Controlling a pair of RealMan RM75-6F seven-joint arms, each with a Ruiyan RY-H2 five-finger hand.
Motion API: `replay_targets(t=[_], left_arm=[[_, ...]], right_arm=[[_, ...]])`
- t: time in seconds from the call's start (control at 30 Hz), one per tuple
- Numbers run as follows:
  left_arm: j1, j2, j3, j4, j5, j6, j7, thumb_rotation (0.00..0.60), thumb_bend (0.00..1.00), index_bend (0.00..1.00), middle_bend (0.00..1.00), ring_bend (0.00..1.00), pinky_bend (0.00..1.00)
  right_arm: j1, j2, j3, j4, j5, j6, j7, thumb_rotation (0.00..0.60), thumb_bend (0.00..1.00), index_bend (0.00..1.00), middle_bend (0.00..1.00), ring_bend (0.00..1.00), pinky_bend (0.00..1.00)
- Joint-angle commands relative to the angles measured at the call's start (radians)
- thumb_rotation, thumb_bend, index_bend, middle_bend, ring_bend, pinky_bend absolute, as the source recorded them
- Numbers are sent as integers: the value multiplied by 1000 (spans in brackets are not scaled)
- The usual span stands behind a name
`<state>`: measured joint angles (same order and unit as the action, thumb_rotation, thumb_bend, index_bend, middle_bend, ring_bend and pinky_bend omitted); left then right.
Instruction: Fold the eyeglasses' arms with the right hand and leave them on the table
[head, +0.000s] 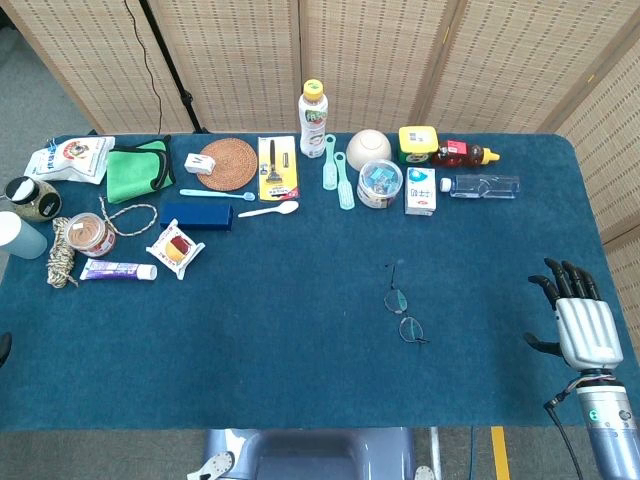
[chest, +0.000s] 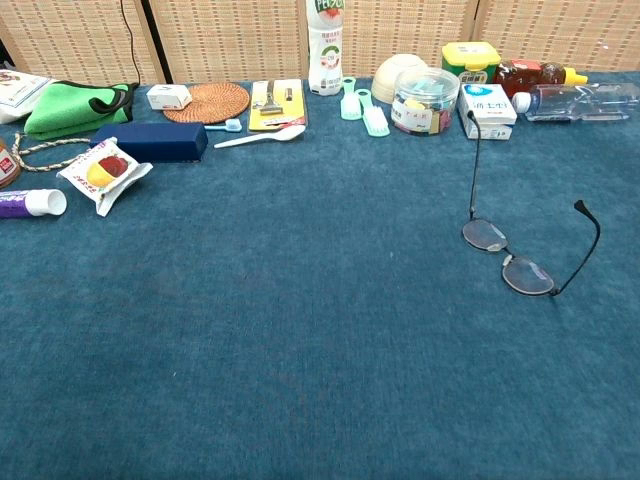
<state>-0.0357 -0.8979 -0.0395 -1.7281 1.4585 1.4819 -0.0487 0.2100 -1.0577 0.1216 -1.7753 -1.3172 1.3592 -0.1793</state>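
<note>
Nearest the camera, the right hand (head: 583, 322) hovered over the near right corner of the blue tabletop (head: 300, 330), palm side down as far as the head view showed, its dark fingers (head: 565, 280) spread apart and pointing toward the far edge, with the thumb out to the side. It held nothing. The silver forearm rose from the near edge beneath it. The chest view did not show this hand at all, and of the left hand only a dark fingertip showed, at the left edge of the head view.

The eyeglasses (chest: 508, 255) lay on the tabletop right of centre, well apart from the hand and nearer the middle than the far edge. They were thin, dark-framed, with small oval lenses, resting lenses down. Both arms were unfolded: in the chest view one stood up toward the far edge, the other angled up toward the right edge.

Judging from this, folding had not begun; the step in hand was the reach. The next move would call for bringing the right hand leftward over the frame, then pressing each slim arm inward against the lenses without sliding the light frame across the cloth.

A row of clutter, including a white bottle (head: 313, 118) and a small white carton (head: 421, 190), lined the far edge, away from the glasses.
</note>
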Motion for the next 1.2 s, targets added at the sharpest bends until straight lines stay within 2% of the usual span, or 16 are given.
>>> replay_targets(t=[0.03, 0.33, 0.47, 0.6, 0.87, 1.03, 1.2], left_arm=[[-4, -2, 0, -6, 1, -4, 7, 564, 437, 90, 98, 102, 0], [-6, 5, -6, -28, 11, 12, 30, 565, 436, 90, 98, 102, 0], [-6, 11, -10, -33, 7, 17, 32, 565, 436, 90, 98, 102, 0], [-5, 19, -11, -34, 8, 23, 38, 564, 436, 90, 98, 102, 0], [-2, 31, -13, -39, 4, 30, 40, 566, 436, 90, 98, 102, 0], [-2, 32, -12, -42, 3, 29, 42, 565, 437, 90, 98, 102, 0], [-4, 33, -11, -44, 3, 26, 46, 565, 436, 90, 98, 102, 0]], right_arm=[[1, -1, 1, 6, 1, -5, 11, 600, 0, 229, 93, 47, 105], [0, 15, -6, 12, -18, -32, 93, 600, 0, 215, 84, 47, 138], [2, 29, -11, 8, -33, -55, 171, 600, 0, 205, 79, 47, 152], [29, 69, -28, -9, -68, -173, 426, 600, 0, 184, 66, 47, 180], [70, 64, -47, 31, -176, -252, 826, 600, 0, 113, 55, 46, 185], [108, 45, -64, 63, -236, -292, 1035, 600, 0, 91, 41, 33, 167], [144, 22, -78, 98, -277, -318, 1142, 600, 0, 90, 36, 28, 165]])
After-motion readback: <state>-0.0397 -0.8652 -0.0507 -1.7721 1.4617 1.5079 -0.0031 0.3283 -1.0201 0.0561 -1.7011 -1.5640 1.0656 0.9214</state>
